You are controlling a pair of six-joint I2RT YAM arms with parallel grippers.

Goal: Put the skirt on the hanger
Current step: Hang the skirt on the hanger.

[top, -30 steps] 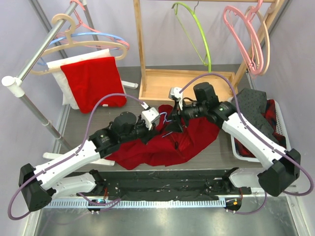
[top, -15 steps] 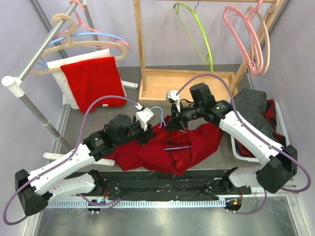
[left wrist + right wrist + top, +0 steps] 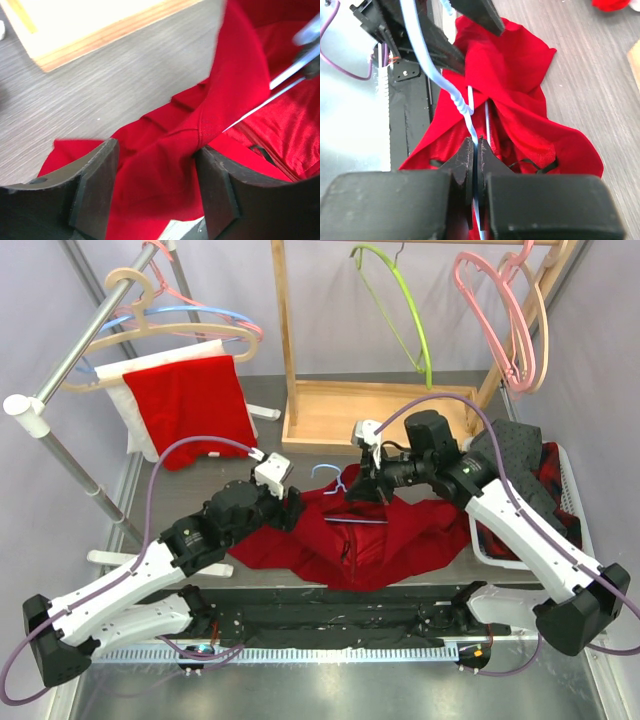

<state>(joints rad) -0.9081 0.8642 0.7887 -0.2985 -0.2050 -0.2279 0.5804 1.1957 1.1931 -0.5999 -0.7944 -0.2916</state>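
Skirt (image 3: 350, 540): lying crumpled mid-bench (image 3: 430, 565), not yet hung.
Hanger (image 3: 327, 473): hovering at the skirt's 12 o'clock, wire meeting a fold (likely for threading the waistband).
Right hand (image 3: 362, 490): pinching the hanger's neck, steadying it.
Left hand (image 3: 290, 508): spread, straddling fabric at 9 o'clock, gripping nothing.

Top view: fixed camera high above the near edge of the table (image 3: 440, 562), looking down and forward across it. Wrist views: each looks down from close range; all three share the red skirt (image 3: 165, 170) lying on it.
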